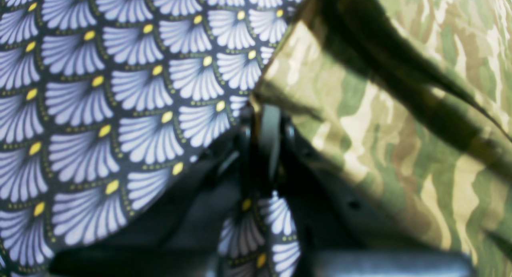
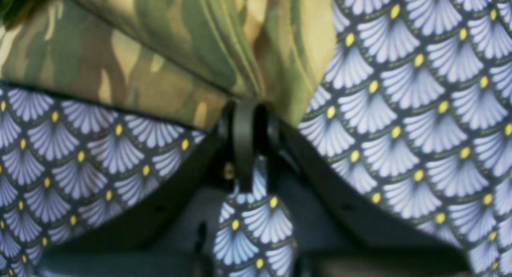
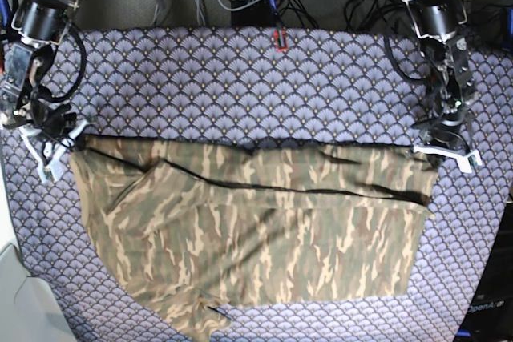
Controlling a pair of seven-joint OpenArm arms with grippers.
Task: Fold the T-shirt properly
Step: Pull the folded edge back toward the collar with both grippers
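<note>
Mid-fold: T-shirt partly doubled across frame centre, left gripper and right gripper clamped on its upper corners, further folds remaining.

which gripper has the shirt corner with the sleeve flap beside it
The right gripper, on the base view's left. A sleeve flap of the T-shirt lies folded over just below it; the left gripper holds a plain corner.

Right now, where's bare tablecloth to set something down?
The wide band of tablecloth between the T-shirt and the far cables is bare, apart from a small red item. Narrow strips flank the shirt. Its upper corners are crowded by both grippers.
</note>
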